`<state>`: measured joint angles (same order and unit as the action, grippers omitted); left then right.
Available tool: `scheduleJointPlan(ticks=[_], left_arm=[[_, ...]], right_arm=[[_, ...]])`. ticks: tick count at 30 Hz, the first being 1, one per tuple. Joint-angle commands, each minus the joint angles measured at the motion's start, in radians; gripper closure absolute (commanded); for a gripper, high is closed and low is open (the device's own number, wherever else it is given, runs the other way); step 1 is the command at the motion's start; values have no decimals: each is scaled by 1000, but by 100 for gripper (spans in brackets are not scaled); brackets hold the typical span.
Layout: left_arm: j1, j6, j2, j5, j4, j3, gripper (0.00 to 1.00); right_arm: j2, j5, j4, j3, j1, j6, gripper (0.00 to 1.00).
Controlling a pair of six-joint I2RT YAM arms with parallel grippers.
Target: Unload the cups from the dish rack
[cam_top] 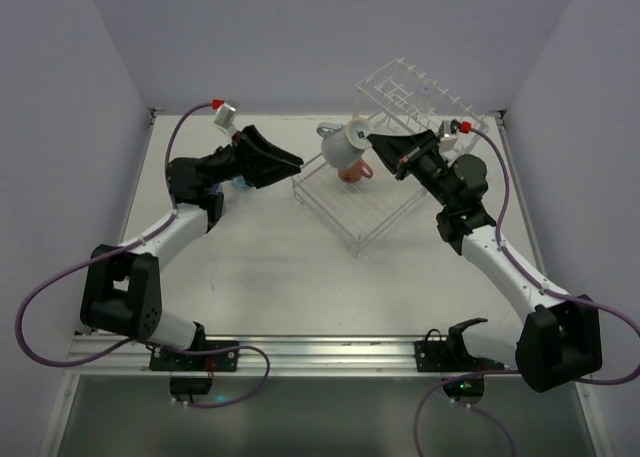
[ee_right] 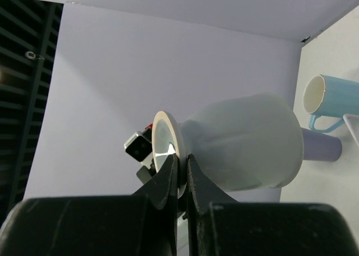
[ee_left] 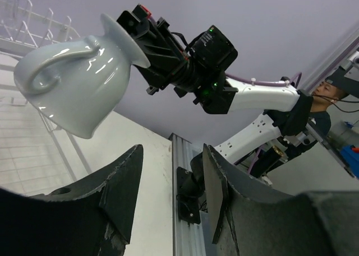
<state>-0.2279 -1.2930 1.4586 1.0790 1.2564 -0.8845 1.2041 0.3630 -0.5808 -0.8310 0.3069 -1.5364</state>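
My right gripper (cam_top: 372, 140) is shut on the rim of the grey-blue cup (cam_top: 342, 145) and holds it in the air, tilted, above the left end of the dish rack's basket tray (cam_top: 385, 217). The right wrist view shows the jaws (ee_right: 182, 166) pinching that rim, the cup's body (ee_right: 247, 141) beyond. My left gripper (cam_top: 293, 162) is open and empty, just left of the held cup; in the left wrist view the cup (ee_left: 78, 82) hangs above its spread fingers (ee_left: 126, 183). The salmon-pink cup (cam_top: 352, 173) lies in the tray. The light blue cup (ee_right: 322, 102) and the lavender cup (ee_right: 325, 148) stand on the table.
The rack's raised tilted tier (cam_top: 420, 89) stands at the back right, its pegs also in the left wrist view (ee_left: 33, 23). The light blue cup (cam_top: 238, 182) shows partly beside the left arm. The aluminium rail (cam_top: 300, 352) runs along the near edge.
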Motion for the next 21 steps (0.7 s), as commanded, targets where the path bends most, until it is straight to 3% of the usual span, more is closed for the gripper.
scheduleJointPlan(ticks=[1,11,21], left_arm=[[-8,-37,43,2,195,-21,50],[-14,-63,127,-30,261,-48,50],[-31,-268,241,-111,495,-157,50]], right_arm=[[-46,37,-178,-65,-3,-83,100],[-69,74,-217,-77,-3,-133,100],[-15,111,-318,-83,-3,-209,100]])
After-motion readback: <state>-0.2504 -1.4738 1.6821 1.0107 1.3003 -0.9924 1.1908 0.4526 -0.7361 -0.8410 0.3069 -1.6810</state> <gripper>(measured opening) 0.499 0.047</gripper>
